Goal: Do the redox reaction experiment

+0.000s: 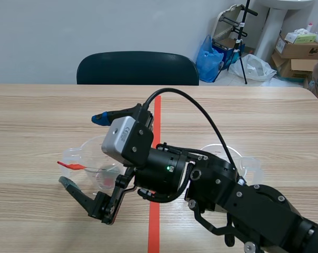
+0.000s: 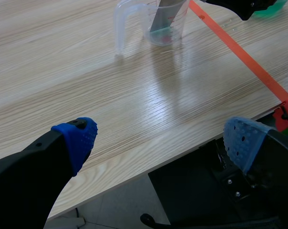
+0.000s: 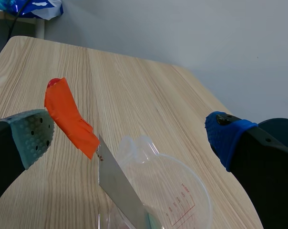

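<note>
1. Right gripper (image 1: 82, 151): fingers spread wide, nothing held. The right arm comes in low from the right and reaches past the orange-red tape line (image 1: 157, 113) to the left half of the wooden table (image 1: 43, 116). One finger carries a blue pad (image 3: 227, 136), the other a grey-green pad (image 3: 34, 136).

2. Clear plastic measuring cup (image 3: 168, 195): stands upright on the table, left of the tape line, below and between the right gripper's open fingers. Red graduations are printed on its wall.

3. Flat metal strip (image 3: 118, 188): leans inside the measuring cup. Its upper end, wrapped in orange tape (image 3: 72, 119), projects over the rim between the two fingers, nearer the grey-green pad. No pad touches it. A reddish trace shows at the cup's bottom; what it is cannot be told.

4. Left gripper (image 2: 158, 140): fingers apart, nothing between them. It hangs beyond the table's near edge, well apart from the measuring cup.

5. Second clear container (image 1: 243, 161): right of the tape line, largely hidden behind the right arm.

6. Black chair (image 1: 138, 68): at the table's far side.
</note>
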`<action>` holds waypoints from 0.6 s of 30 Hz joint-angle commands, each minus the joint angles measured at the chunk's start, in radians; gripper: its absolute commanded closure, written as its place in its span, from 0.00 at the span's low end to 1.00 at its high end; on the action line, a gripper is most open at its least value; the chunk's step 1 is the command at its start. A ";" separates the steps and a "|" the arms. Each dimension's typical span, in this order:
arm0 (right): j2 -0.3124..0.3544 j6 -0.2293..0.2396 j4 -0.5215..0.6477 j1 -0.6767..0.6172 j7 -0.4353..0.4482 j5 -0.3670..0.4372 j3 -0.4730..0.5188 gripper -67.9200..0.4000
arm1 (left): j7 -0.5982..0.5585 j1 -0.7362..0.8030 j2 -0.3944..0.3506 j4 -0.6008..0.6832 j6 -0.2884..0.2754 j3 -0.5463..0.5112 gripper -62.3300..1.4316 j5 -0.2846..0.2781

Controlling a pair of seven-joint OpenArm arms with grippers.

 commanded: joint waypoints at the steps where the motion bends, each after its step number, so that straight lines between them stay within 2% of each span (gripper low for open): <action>1: -0.003 -0.001 0.016 0.017 0.018 0.014 -0.001 0.08 | -0.021 0.001 0.002 0.019 -0.001 -0.001 0.09 -0.011; 7: -0.002 -0.001 0.016 0.018 0.019 0.014 -0.001 0.36 | -0.021 0.001 0.002 0.019 -0.001 -0.001 0.09 -0.011; 12: 0.002 -0.001 0.016 0.017 0.030 0.014 -0.001 0.50 | -0.021 0.001 0.003 0.019 -0.001 -0.001 0.09 -0.012; 15: 0.003 -0.001 0.016 0.018 0.037 0.014 0.001 0.61 | -0.021 0.001 0.003 0.019 -0.001 -0.001 0.09 -0.012; 18: 0.012 0.000 0.016 0.018 0.092 0.015 0.012 0.70 | -0.021 0.001 0.003 0.019 -0.001 -0.001 0.09 -0.012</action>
